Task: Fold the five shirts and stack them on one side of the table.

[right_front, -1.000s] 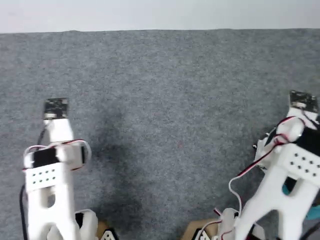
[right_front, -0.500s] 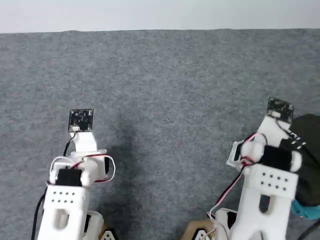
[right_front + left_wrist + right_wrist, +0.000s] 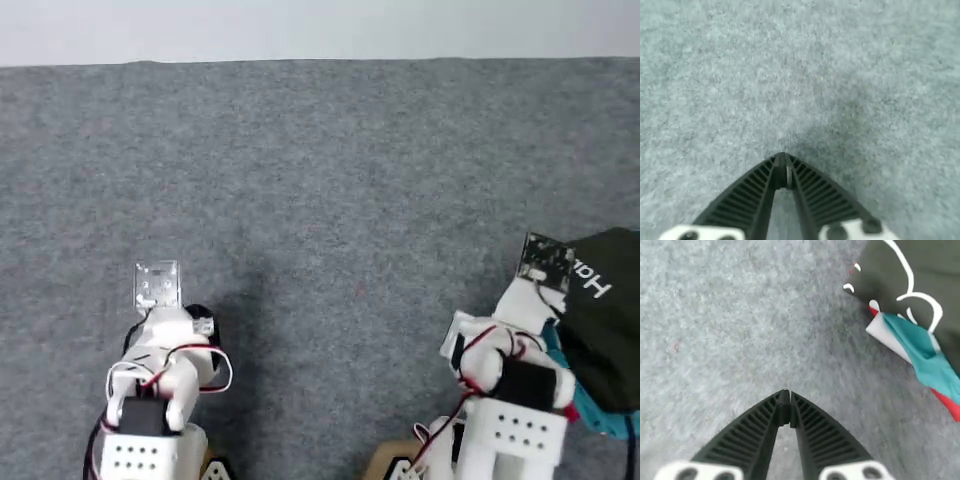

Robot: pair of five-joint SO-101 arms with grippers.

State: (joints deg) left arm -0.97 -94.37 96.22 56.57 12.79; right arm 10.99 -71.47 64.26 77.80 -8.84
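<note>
Two arms stand over a grey felt worktop [image 3: 340, 170]. The left arm [image 3: 160, 360], at the lower left of the high view, has its jaws pressed together over bare felt. The right arm [image 3: 510, 370], at the lower right, likewise has its jaws closed on nothing. Just beside it, at the frame's right edge, lies a pile of shirts: a dark shirt [image 3: 605, 320] with white print on top, a teal shirt [image 3: 605, 420] beneath, and what look like white and red layers showing at the pile's edge
</note>
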